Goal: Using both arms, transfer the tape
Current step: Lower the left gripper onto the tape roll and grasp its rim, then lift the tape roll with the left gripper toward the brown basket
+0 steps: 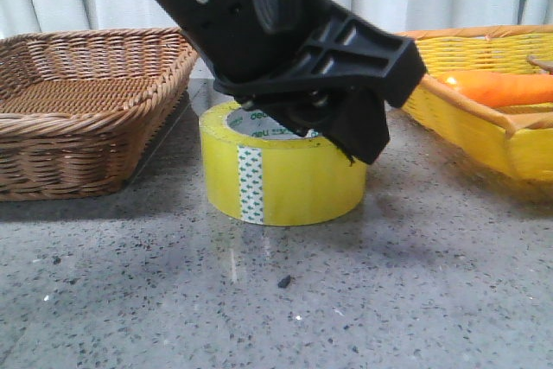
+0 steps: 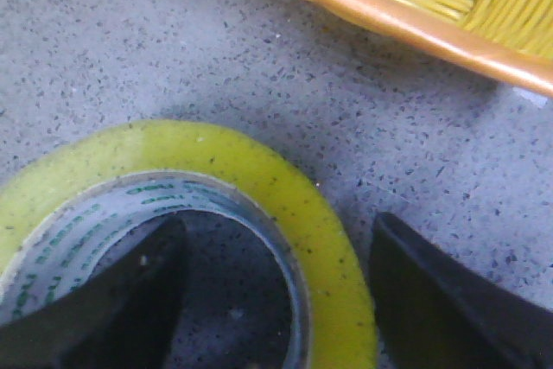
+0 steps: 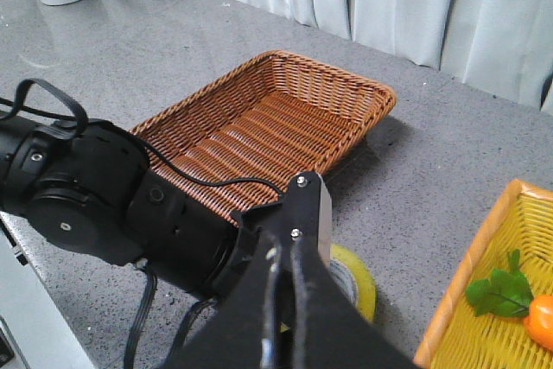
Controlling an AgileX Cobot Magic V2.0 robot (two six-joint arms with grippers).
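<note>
The tape [image 1: 281, 174] sits flat on the speckled grey table [image 1: 276, 300], right beneath the left gripper [image 1: 333, 123], which reaches down over its top from the left. In the left wrist view one dark finger [image 2: 112, 300] stands inside the roll's white core and the other finger [image 2: 449, 300] stands outside the yellow wall, so the jaws are spread and straddle the wall of the tape [image 2: 320, 239]; I can't tell whether either pad touches it. The right gripper [image 3: 289, 300] hangs high above the left arm [image 3: 95, 205], its two fingers pressed together with nothing between them, and a yellow edge of the tape [image 3: 359, 287] peeks out just beyond them. To the far side of the left gripper from the tape's right stands a yellow basket [image 1: 484, 127] holding an orange carrot-like toy [image 1: 505, 88], quite near the roll; a brown wicker basket [image 1: 78, 110] lies off on the other side, a little apart. Green print runs round the inner core, too small to read surely, and a white strip with green pattern [image 1: 251, 183] runs down the roll's side.
</note>
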